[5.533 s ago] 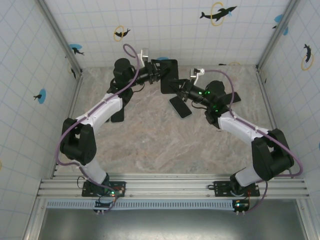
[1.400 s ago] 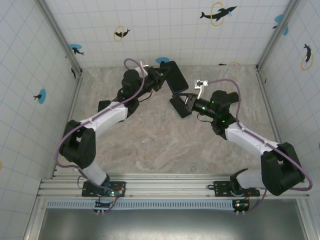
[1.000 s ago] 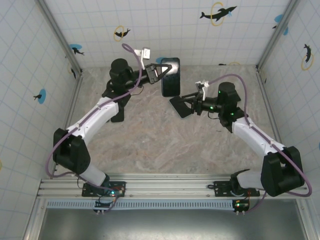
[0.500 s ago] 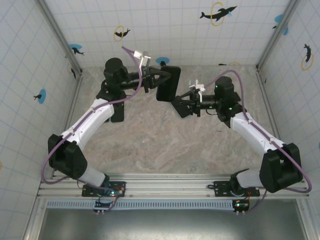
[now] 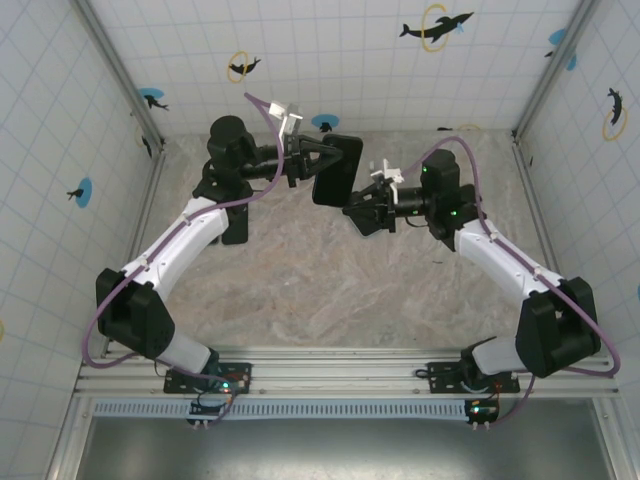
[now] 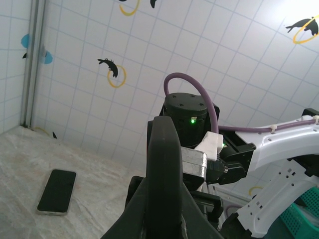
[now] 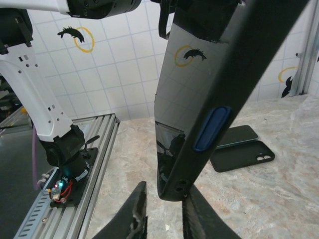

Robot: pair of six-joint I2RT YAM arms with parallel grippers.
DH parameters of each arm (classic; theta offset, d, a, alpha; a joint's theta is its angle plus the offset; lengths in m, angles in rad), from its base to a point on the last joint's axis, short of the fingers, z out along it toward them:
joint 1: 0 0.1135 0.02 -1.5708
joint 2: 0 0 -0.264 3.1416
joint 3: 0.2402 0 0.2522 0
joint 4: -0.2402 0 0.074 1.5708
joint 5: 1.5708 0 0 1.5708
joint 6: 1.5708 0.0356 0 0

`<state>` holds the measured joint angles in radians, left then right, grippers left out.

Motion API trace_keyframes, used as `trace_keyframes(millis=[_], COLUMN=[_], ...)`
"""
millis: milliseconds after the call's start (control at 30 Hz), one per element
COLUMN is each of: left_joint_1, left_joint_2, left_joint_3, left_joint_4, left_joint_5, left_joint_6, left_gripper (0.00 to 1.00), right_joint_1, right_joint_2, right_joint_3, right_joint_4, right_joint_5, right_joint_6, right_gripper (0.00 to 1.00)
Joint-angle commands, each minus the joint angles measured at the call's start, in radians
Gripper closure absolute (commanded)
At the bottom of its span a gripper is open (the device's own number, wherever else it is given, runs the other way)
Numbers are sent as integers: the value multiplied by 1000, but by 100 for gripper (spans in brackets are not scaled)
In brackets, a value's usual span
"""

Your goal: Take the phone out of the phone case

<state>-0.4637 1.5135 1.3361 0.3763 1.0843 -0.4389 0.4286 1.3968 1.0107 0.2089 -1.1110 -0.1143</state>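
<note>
Left gripper (image 5: 318, 160) clamps the phone case (image 5: 337, 170); right gripper (image 7: 165, 188) straddles its corner (grip unclear): better peel the lip slowly.

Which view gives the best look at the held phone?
Right wrist: the phone is close and large, its glossy face and blue side button clear, its corner between the fingers of the right gripper. Top external shows it small, held by the left gripper. Left wrist shows it edge-on.

Black glossy phone (image 7: 192, 84) inside dark phone case (image 7: 237, 67), blue side button (image 7: 212, 128), upright, mid-air
</note>
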Motion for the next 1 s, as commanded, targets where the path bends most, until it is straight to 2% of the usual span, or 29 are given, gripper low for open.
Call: trace_keyframes(millis=[0,333,433,767,967], left_joint_1=[5,5,5,8,18], left_joint_2=[-19,-21,-23,-13,4], left_joint_3=[31,22,21,28,32], left_joint_4=[86,98,98,110,155], left_joint_5=[28,49,48,48,61], left_joint_6=[-15,-49,-51,-60,-119], left_gripper=[100,100,100,100,100], right_joint_1=[7,21,21,21,19], right_joint_2=[14,33,37,31,30], right_joint_3=[56,88,102,86,88], right_joint_4=[14,3,-46,-68,-78], right_joint_5=[-22,-15,-16,-36,-36], right_joint_6=[-17,-39,-78,-99,-109], right_gripper=[80,82,83,80,80])
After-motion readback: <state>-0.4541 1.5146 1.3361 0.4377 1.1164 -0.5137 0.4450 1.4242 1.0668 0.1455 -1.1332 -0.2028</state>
